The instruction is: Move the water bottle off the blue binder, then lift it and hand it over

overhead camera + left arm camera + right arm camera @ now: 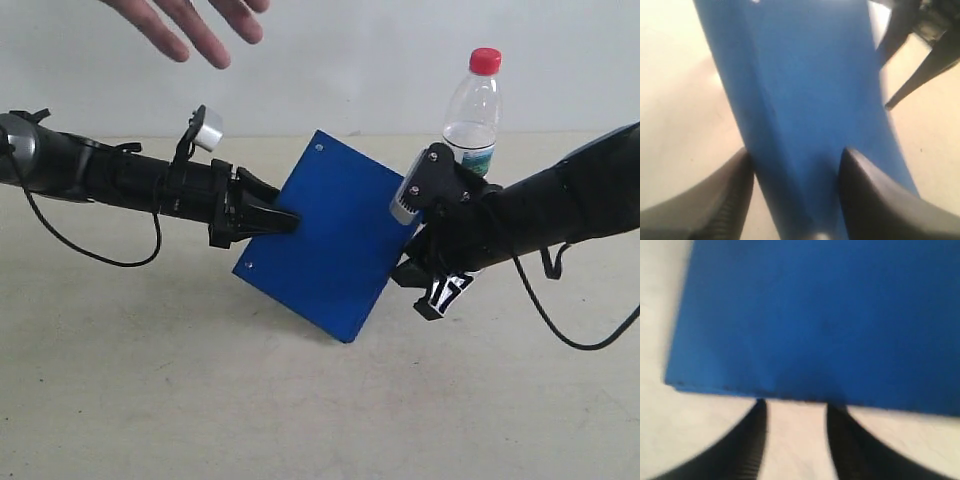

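Note:
The blue binder (335, 240) is tilted up on one corner, its low corner near the table. My left gripper (285, 222) clamps the binder's left edge; in the left wrist view the binder (805, 90) fills the gap between the black fingers (730, 195). My right gripper (405, 268) is at the binder's right edge. In the right wrist view this gripper (795, 407) stands open, its tips just at the binder's edge (810, 330) with bare table between them. The water bottle (473, 115), clear with a red cap, stands upright behind the right arm, off the binder, its base hidden.
A person's hand (190, 28) reaches in from the top left, above the left arm. Black cables (95, 255) trail from both arms over the pale table (200, 400).

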